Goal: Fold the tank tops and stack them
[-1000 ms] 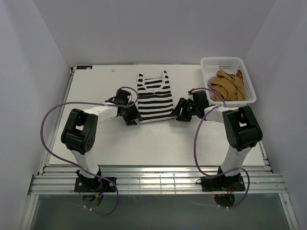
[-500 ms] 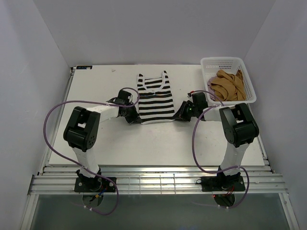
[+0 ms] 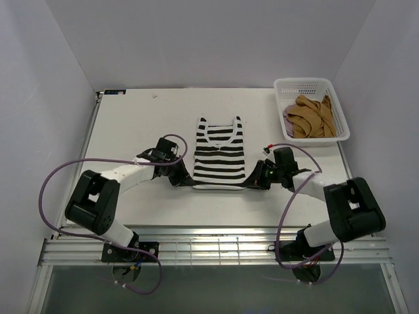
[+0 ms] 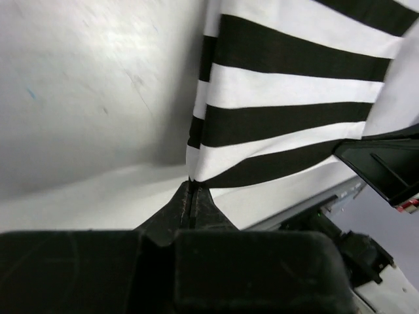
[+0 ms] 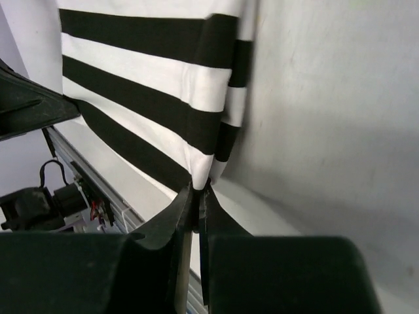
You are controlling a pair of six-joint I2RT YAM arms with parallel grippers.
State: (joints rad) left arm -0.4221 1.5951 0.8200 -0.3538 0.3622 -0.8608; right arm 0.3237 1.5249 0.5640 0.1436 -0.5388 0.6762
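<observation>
1. Folding the striped tank top [image 3: 219, 152] appears to be the step in hand. Both near hem corners should rise together and level, then travel toward the far neckline.
2. Holding the cloth lightly taut between the arms would stop one side leading and skewing the crease.
3. Left gripper [image 4: 190, 196]: clenched on the near-left hem corner, with the cloth edge pinched between its tips.
4. Right gripper [image 5: 200, 196]: clamped likewise on the near-right hem corner.
5. The striped top lies flat mid-table [image 3: 131, 131], straps at the far end. The tan-brown tank top [image 3: 313, 116] sits crumpled in the white basket [image 3: 308, 82] at the far right, well apart.
</observation>
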